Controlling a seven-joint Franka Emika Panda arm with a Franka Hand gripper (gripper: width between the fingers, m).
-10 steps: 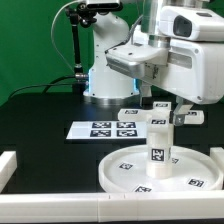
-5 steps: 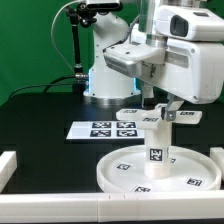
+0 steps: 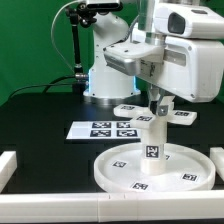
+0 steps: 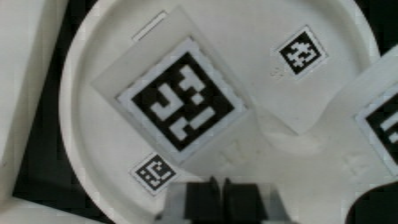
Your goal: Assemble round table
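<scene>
The large white round disc (image 3: 112, 172) lies on the black table at the front. The short thick leg (image 3: 150, 140) stands on the disc, upright, with a tag facing the camera. My gripper (image 3: 159, 107) is at the leg's top end, with its jaws drawn close together on that end. In the wrist view the fingers (image 4: 221, 200) sit nearly together over the leg (image 4: 178, 100), and the disc (image 4: 267, 150) lies beyond. The cross-shaped foot (image 3: 130, 110) sits on the leg's top end, partly hidden by the gripper.
The marker board (image 3: 105, 129) lies on the table on the exterior view's left of the foot. A white bar (image 3: 8, 165) edges the workspace on the left. The arm's base (image 3: 100, 80) stands at the back.
The gripper has closed at the leg's top. The leg stands upright as before.
</scene>
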